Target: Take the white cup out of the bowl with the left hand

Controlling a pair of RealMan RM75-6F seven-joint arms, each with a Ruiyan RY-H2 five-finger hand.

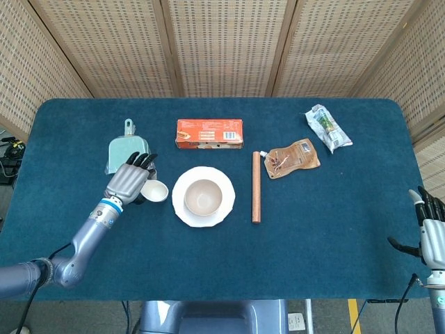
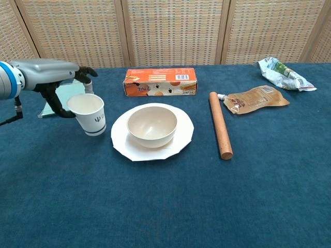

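The white cup [image 2: 89,114] [image 1: 154,191], marked with a dark logo, is upright just left of the white plate [image 2: 182,137] [image 1: 179,209]. My left hand [image 2: 54,78] [image 1: 127,182] grips it from the left side, fingers wrapped around its rim and wall. The cup's base is at or just above the cloth; I cannot tell which. The beige bowl [image 2: 152,125] [image 1: 203,197] sits empty on the plate. My right hand [image 1: 431,233] shows at the far right edge of the head view, fingers apart, holding nothing.
A green dustpan [image 1: 126,152] lies behind my left hand. An orange box [image 2: 160,81] lies behind the plate. A wooden rolling pin [image 2: 220,124] lies right of the plate, with a brown pouch [image 2: 256,98] and a crumpled packet [image 2: 281,69] beyond it.
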